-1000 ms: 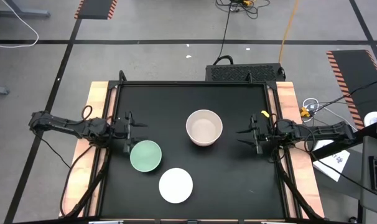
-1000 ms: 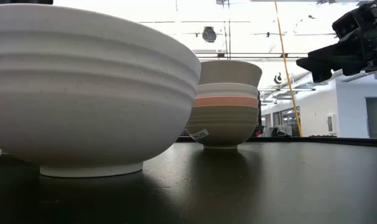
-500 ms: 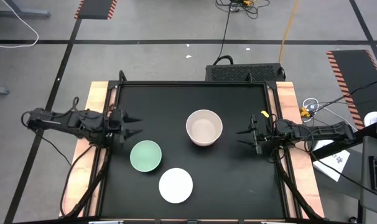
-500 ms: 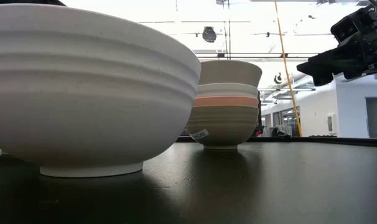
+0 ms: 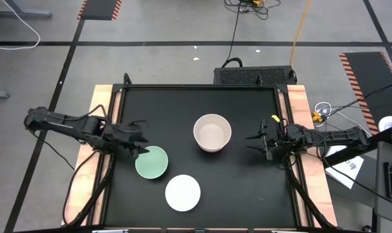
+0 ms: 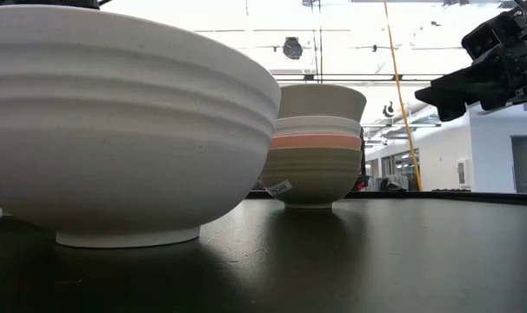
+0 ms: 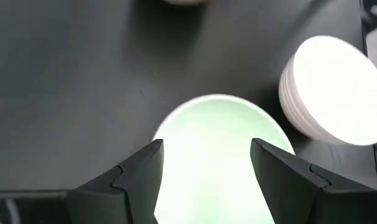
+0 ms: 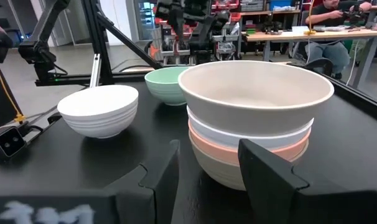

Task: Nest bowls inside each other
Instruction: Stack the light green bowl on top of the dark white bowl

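The left claw (image 5: 141,138) hangs spread wide at the left side of the table (image 5: 248,188), its two fingers (image 7: 135,180) above and by the back-left rim of the mint green bowl (image 5: 151,162) without touching it, as far as the wrist view shows. That bowl sits alone and empty, left of the table's middle. Just to its right and nearer the front edge lies a loose white bowl (image 5: 183,192), also empty and a little apart from it.

Farther right, past the table's centre, stands the stack (image 6: 316,143): a beige bowl (image 5: 212,132) on top, then a white one, an orange-coral one and an olive-grey one at the bottom, four nested so far.

The right claw (image 5: 255,142) waits at the right edge of the table, partly spread and holding nothing, facing the stack.

The step in hand looks to be the pick-up of the mint green bowl. The next move calls for the left claw to drop over the rim so one finger goes inside and one outside, pinch the wall, lift clear, and carry the bowl to the stack. The mint bowl may not seat inside the beige one if their sizes run close.
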Robot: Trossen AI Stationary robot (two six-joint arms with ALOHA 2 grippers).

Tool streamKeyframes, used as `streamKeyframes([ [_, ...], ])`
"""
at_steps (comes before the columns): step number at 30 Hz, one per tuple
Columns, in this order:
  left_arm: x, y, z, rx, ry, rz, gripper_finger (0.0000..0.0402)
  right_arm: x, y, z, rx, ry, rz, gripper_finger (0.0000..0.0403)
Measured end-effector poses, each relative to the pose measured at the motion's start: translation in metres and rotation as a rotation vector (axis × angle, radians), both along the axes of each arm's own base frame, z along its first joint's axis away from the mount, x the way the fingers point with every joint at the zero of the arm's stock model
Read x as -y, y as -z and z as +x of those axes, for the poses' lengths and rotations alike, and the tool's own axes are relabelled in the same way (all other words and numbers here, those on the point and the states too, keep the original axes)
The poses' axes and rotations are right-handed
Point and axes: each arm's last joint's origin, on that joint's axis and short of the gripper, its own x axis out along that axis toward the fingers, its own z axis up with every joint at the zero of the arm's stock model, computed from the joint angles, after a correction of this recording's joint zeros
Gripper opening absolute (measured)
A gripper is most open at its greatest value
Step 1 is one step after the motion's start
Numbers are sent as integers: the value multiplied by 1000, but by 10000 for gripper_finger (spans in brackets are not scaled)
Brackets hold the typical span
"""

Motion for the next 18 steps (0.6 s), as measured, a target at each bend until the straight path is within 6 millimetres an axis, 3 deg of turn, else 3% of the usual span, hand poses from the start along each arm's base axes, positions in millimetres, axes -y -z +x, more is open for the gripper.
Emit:
streamKeyframes([
  [18, -12, 22, 6, -270, -135, -29, 241, 0, 0, 0, -2, 2, 18, 157],
])
